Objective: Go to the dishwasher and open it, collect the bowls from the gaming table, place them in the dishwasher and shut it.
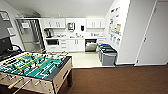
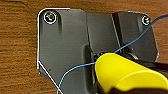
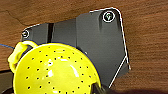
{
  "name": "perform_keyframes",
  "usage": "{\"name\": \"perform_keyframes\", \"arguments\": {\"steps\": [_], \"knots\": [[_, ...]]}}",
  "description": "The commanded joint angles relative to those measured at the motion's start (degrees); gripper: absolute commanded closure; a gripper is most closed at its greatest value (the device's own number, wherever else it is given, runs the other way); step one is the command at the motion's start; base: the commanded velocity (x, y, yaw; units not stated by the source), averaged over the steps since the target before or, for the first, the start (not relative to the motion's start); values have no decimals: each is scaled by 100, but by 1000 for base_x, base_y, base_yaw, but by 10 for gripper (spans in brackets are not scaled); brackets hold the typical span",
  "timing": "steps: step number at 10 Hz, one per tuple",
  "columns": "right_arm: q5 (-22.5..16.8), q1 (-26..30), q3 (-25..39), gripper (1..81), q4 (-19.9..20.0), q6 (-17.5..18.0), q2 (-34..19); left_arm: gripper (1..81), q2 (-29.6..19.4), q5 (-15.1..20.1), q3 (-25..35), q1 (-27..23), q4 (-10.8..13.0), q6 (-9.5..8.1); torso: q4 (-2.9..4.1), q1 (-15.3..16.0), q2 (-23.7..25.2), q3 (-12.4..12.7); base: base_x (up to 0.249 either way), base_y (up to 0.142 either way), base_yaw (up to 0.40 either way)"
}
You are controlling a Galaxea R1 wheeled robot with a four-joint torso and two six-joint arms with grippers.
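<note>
The head view looks across brown carpet [image 1: 112, 80] toward a small kitchen at the centre of the frame. The dishwasher [image 1: 90, 45] sits low in the row of white cabinets [image 1: 75, 45], right of centre, and its steel front looks partly open. White wall cupboards [image 1: 55, 23] hang above the counter [image 1: 75, 37], and a coffee machine [image 1: 48, 32] stands on the counter's left end. Just right of the dishwasher stand grey bins [image 1: 108, 55] with blue and dark lids, set against a white wall that carries posters [image 1: 114, 23].

At the lower left of the frame is a table-football table [image 1: 32, 68] — green field, rods with pale handles, yellow and dark figures. A wide white door [image 1: 155, 37] takes up the right edge.

In the left wrist view, a yellow-green bowl [image 2: 125, 73] lies over the dark plate at the lower right, seen edge-on, with a thin blue cable [image 2: 135, 41] crossing it. Whether that gripper is spread or pressed together I cannot tell.

In the right wrist view, a yellow-green bowl [image 3: 55, 70] pierced with small holes sits at the lower left, with a loop handle on its rim — the fingers here cannot be made out either.
</note>
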State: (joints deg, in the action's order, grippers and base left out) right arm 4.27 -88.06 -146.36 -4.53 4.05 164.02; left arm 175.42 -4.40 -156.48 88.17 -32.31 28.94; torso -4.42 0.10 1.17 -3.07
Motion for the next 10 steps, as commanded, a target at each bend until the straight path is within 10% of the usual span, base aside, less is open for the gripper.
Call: {"name": "perform_keyframes", "arguments": {"steps": [1,10], "knots": [[-304,258,21,811,-74,-27,-69,811,46,379,12,-199,110,50,0,0,0,0,191,0,0],[-304,267,-49,811,-100,-27,-34,811,46,379,12,-191,110,50,0,0,-2,-2,192,-8,0]]}}
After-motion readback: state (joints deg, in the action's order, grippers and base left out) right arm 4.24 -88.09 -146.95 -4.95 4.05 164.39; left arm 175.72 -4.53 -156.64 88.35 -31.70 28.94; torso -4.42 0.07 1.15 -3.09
